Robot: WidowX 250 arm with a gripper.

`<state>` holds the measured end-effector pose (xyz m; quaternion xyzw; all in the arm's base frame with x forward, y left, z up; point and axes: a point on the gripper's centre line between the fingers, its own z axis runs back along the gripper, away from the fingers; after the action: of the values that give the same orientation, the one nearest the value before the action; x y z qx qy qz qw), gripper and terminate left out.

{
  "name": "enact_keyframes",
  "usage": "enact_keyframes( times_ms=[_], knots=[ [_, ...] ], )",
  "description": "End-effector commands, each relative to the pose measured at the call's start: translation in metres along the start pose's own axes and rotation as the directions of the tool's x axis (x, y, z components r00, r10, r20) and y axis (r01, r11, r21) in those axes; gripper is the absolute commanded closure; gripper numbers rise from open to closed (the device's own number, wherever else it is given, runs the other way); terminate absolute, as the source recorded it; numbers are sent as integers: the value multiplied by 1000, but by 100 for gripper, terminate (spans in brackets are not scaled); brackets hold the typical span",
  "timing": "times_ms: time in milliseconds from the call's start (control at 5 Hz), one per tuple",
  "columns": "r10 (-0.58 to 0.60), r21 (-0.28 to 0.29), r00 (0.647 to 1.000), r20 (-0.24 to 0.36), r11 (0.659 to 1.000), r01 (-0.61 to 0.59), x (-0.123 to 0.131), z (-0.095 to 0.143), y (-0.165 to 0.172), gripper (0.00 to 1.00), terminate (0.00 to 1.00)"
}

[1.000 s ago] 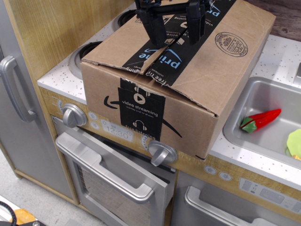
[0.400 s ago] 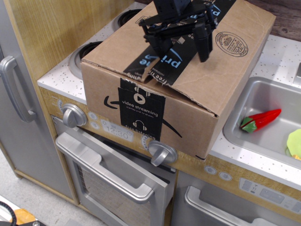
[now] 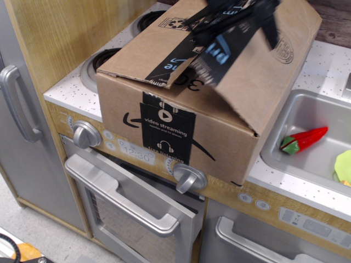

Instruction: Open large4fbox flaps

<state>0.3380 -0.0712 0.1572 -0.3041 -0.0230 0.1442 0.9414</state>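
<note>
Black blur is pretty much all you get of the gripper (image 3: 236,19) up top, smeared and cut off by the frame edge, so I honestly can't tell how wide the jaws are or if they've got anything. It's right over the flaps (image 3: 247,66); the right one is tilted up along the taped seam. The large4fbox (image 3: 181,126) sits on the toy stove (image 3: 71,87), covering most of the burners, beside the sink (image 3: 307,148).
</note>
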Motion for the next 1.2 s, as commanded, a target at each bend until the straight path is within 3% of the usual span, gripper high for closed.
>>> enact_keyframes(
  times_ms=[0,200,400,800,1000],
  knots=[
    [-36,-23,998,51,999,37,-14,18,-79,0,0],
    [-32,-32,996,77,999,35,-24,15,-97,0,0],
    [5,-93,993,115,996,6,-32,-2,-99,0,0],
    [-5,-152,977,214,988,39,-46,-44,-83,0,0],
    [-27,-158,980,197,986,59,-41,-51,-73,0,0]
  ],
)
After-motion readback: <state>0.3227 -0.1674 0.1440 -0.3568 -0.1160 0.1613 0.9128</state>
